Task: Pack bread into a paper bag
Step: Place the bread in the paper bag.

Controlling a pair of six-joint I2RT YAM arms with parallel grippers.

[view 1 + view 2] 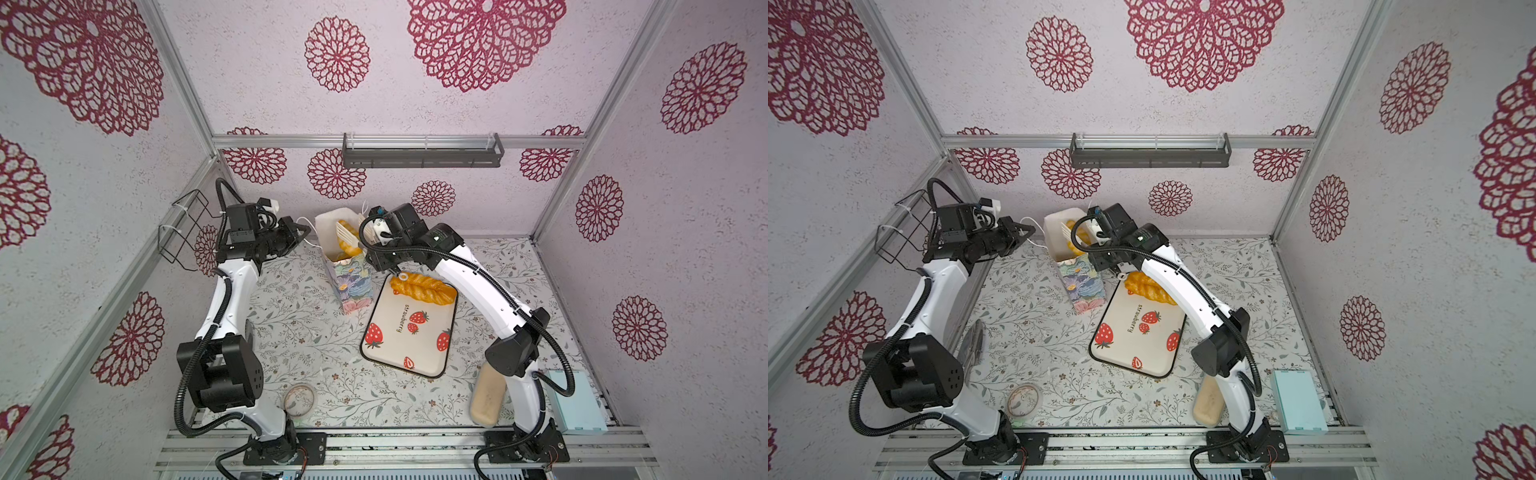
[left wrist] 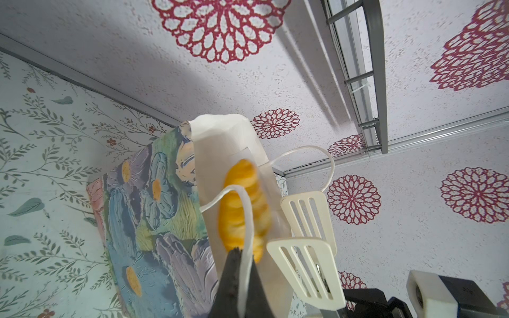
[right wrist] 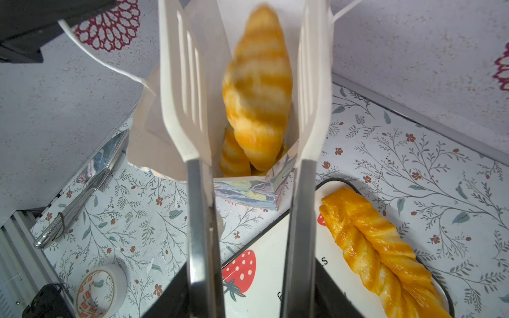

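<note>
here we are at the back of the table (image 1: 299,332), where the paper bag (image 1: 351,286) stands upright just beside the far corner of the strawberry tray (image 1: 399,357). the left gripper (image 1: 302,230) is out to the bag's side, and in the left wrist view we see its fingers pressed tight together on the white cord handle (image 2: 249,220), which pulls that side of the mouth open.

over on the right, the right gripper (image 3: 252,286) has the tongs (image 3: 181,90) clamped between its fingers, which sit partway apart around the two metal arms. the white slotted blades are spread wide and poke into the bag's mouth. between them we've got a striped croissant (image 3: 259,90), blurred, tip up, inside the white lining. there's a clear gap on one side, and we can't tell whether the other blade touches it. below it, deeper in the bag, a second croissant (image 3: 234,157) shows.

the long twisted loaf (image 1: 422,287) lies across the far end of the tray, alone there. down at the near edge sit a tape roll (image 1: 300,400), a pale beige block (image 1: 488,399) partly under the right arm, and a light blue box (image 1: 577,403).
</note>
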